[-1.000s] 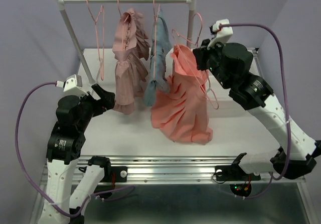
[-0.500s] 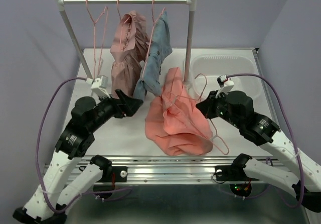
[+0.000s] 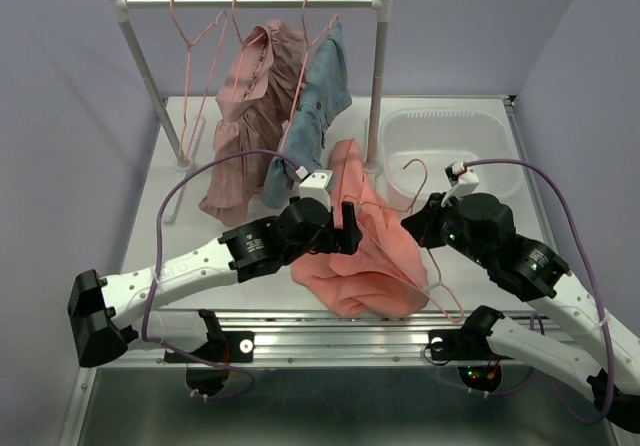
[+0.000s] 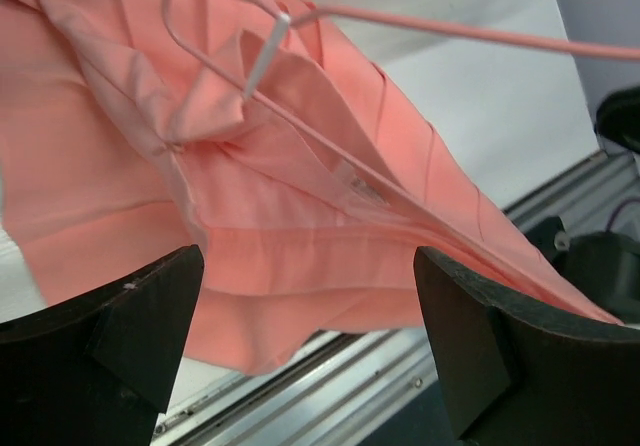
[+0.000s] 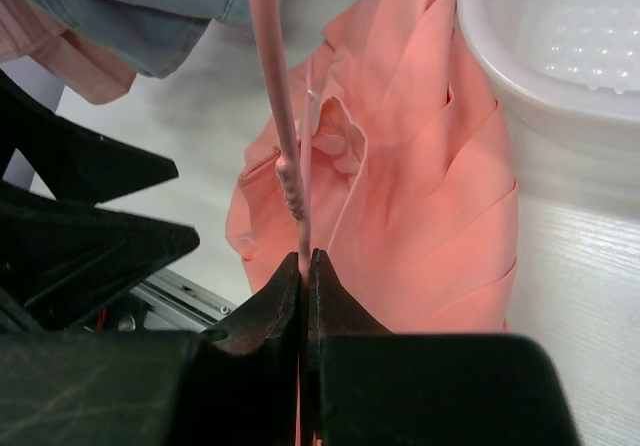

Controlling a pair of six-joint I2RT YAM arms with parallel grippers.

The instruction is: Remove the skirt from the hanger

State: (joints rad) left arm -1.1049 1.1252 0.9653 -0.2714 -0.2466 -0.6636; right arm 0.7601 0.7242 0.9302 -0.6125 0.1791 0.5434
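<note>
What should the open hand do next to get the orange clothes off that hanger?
Probably ease the left gripper forward and close it on the coral garment. Its jaws stand wide open with the cloth right in front of them, and the right gripper is shut on the pink hanger, so the cloth could then be pulled free.

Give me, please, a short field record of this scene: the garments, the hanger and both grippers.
skirt: coral, crumpled on the table, not yet off the hanger
hanger: pink wire, tilted, hook raised near the tub
right gripper: shut on the hanger
left gripper: open, jaws wide over the skirt, gripping nothing
rack: pink garment, blue garment, bare hanger
tub: white, far right of the table
</note>
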